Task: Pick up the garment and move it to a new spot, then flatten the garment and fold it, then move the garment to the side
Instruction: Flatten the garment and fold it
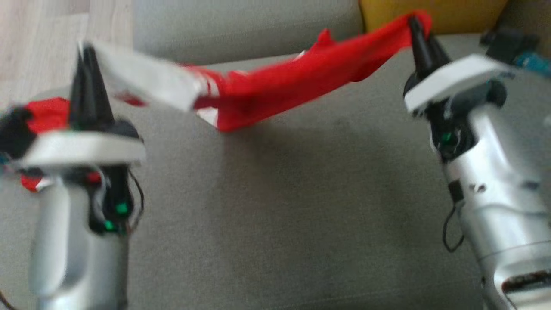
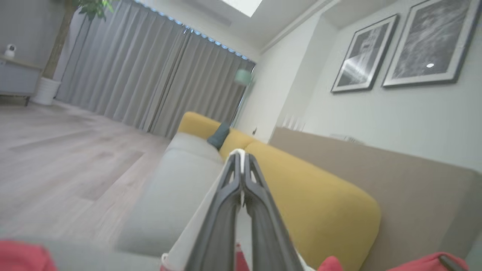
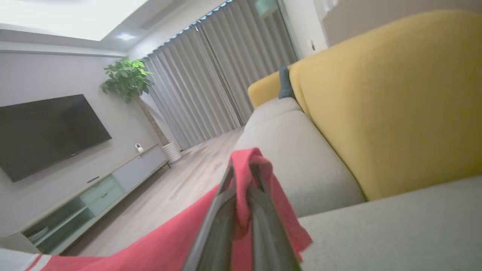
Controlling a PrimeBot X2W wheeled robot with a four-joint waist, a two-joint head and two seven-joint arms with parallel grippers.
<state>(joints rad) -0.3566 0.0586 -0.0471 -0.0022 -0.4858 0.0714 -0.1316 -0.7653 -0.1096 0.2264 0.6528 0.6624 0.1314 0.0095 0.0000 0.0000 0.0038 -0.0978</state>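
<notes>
1. Head view (blurred): the garment [image 1: 297, 79], red with a white part, hangs stretched in the air between the two grippers. It spans the rear half of the grey sofa seat [image 1: 275, 206] and sags in the middle. We cannot tell whether its lowest fold touches the seat.
2. The left gripper [image 1: 87, 51] has its fingers pressed together on the white end, over the seat's left rear corner. In the left wrist view a sliver of white cloth shows between the tips.
3. The right gripper [image 1: 416, 22] is clamped on the red end, at the seat's right rear edge, just before the yellow backrest [image 1: 447, 13]. In the right wrist view red cloth is draped over both fingertips.
4. A red patch [image 1: 47, 114] lies behind the left wrist, near the seat's left edge. We cannot tell whether it is part of the same garment.
5. A second grey seat cushion [image 3: 297, 158] adjoins along the sofa, with a dark teal cushion [image 3: 286, 84] at its far end.
6. Surface: plain grey upholstery, carrying the garment's shadow under the sag.
7. Room:
   - wood floor [image 2: 56, 158]
   - grey curtains [image 2: 150, 79]
   - two framed pictures [image 2: 395, 49] on the wall above the sofa
   - a dark television [image 3: 49, 131]
   - a low cabinet [image 3: 94, 195]
   - a potted plant [image 3: 128, 79]
</notes>
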